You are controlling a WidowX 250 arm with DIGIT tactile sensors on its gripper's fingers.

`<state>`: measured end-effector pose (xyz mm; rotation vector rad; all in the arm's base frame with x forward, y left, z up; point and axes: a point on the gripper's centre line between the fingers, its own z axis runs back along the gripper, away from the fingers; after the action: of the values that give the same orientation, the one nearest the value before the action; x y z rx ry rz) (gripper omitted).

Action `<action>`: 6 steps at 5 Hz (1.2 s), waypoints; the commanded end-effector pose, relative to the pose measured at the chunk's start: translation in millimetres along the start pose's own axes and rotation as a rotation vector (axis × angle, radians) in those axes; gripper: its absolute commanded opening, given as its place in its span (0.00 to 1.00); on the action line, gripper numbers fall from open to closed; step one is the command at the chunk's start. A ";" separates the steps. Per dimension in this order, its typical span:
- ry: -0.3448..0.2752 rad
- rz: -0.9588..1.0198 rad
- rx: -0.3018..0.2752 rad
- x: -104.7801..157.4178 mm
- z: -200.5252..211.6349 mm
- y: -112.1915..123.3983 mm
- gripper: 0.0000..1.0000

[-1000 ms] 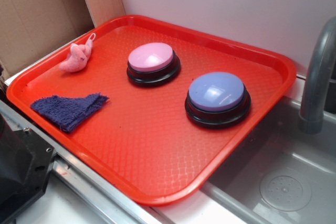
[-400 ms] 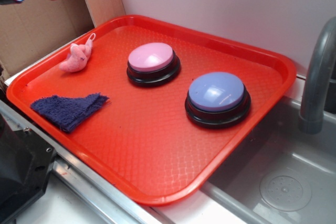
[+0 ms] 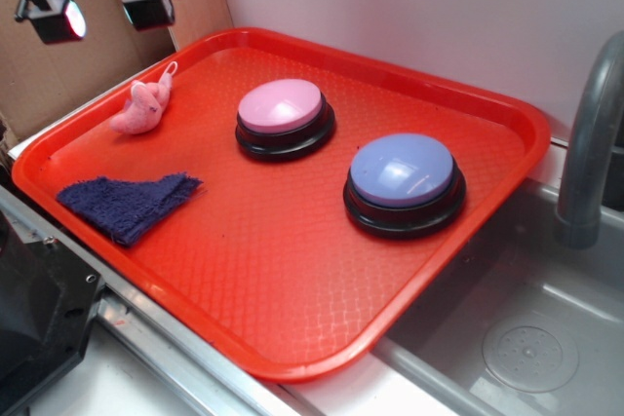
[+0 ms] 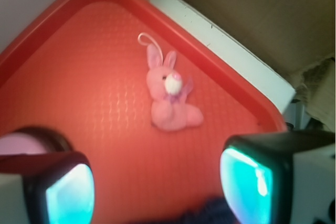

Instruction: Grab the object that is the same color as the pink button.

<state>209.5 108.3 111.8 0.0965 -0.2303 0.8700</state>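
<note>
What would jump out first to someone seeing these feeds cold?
Probably the bright red tray filling the scene, with two big dome buttons on it: the pink button toward the back and a blue-lavender button nearer the sink. Next, the small pink plush bunny near the tray's far left corner, with the gripper hovering above it, jaws apart, and a dark blue cloth at the left edge.
</note>
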 end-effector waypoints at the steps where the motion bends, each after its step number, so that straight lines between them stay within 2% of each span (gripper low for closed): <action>1: -0.068 0.099 0.030 23.7 -53.7 20.2 1.00; 3: -0.017 0.116 -0.021 25.4 -85.3 26.8 1.00; 4: 0.000 0.104 -0.011 22.2 -98.1 24.5 1.00; 5: 0.001 0.095 -0.010 18.7 -101.7 20.3 0.63; 6: -0.003 0.069 -0.010 17.3 -95.8 18.5 0.00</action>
<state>225.5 144.3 14.1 0.0764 -0.2053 0.9329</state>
